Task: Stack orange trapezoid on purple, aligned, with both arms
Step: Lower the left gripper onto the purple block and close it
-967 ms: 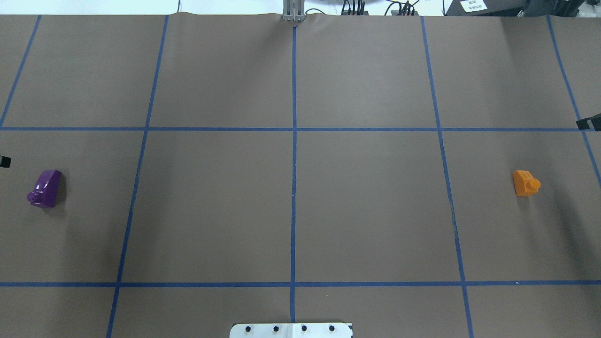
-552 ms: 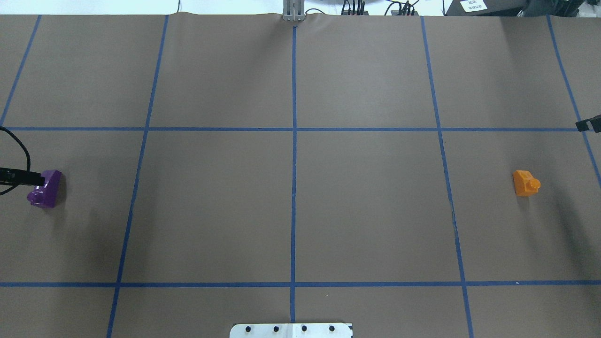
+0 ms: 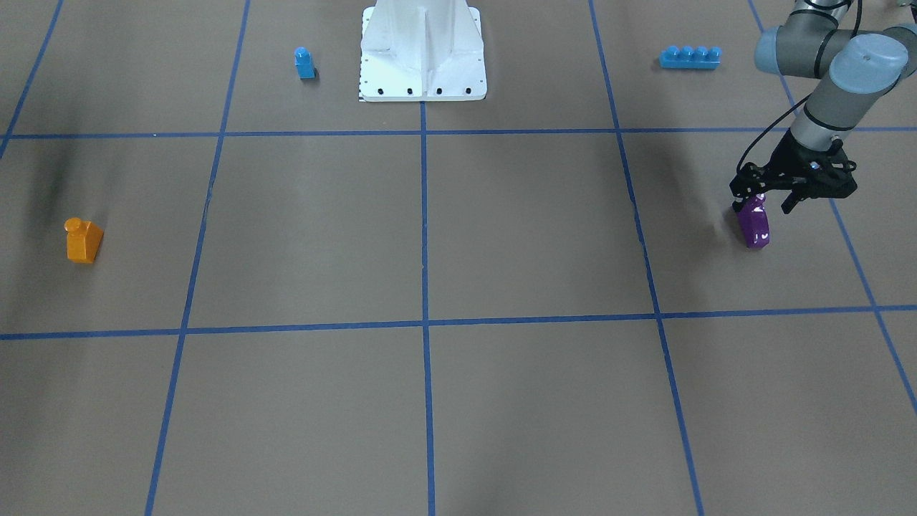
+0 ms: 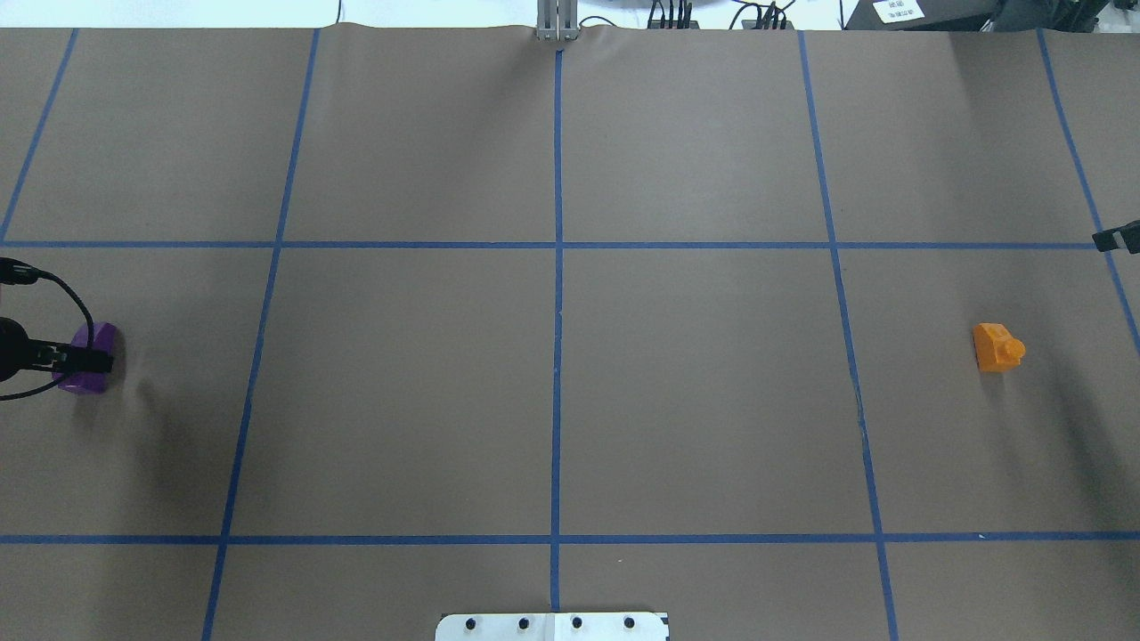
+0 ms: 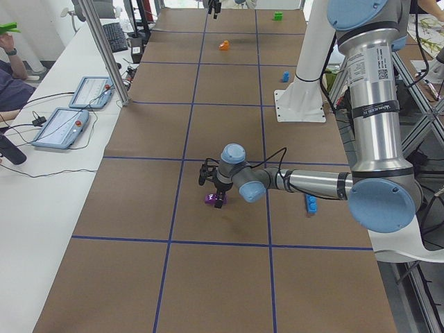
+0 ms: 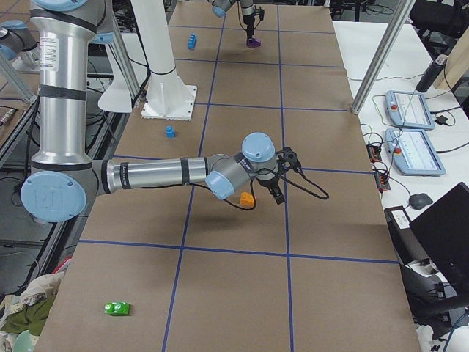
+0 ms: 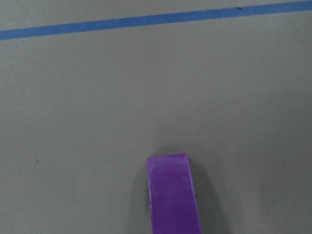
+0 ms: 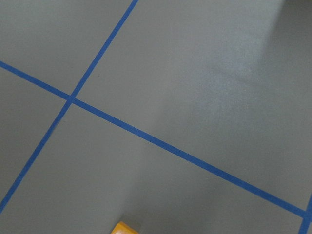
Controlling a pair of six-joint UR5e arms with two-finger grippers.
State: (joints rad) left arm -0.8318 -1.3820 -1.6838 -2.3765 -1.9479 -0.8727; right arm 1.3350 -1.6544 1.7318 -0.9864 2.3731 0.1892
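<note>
The purple block (image 3: pixel 754 226) stands on the brown table far out on my left side; it also shows in the overhead view (image 4: pixel 82 383) and at the bottom of the left wrist view (image 7: pixel 173 195). My left gripper (image 3: pixel 764 200) hovers right over it, open, with a finger on either side of its top. The orange trapezoid (image 3: pixel 84 241) stands alone far out on my right side, stud up. My right gripper (image 6: pixel 282 176) hangs just beyond it, apart from it. Only its tip shows in the overhead view (image 4: pixel 1115 237), so I cannot tell whether it is open.
A blue single-stud block (image 3: pixel 304 63) and a long blue four-stud brick (image 3: pixel 690 56) lie near the white pedestal (image 3: pixel 423 50). A green block (image 6: pixel 117 308) lies past the right arm. Blue tape lines cross the table.
My left gripper has come in from the table's left edge and now sits over the purple block. The right gripper tip and both blocks have stayed put.
</note>
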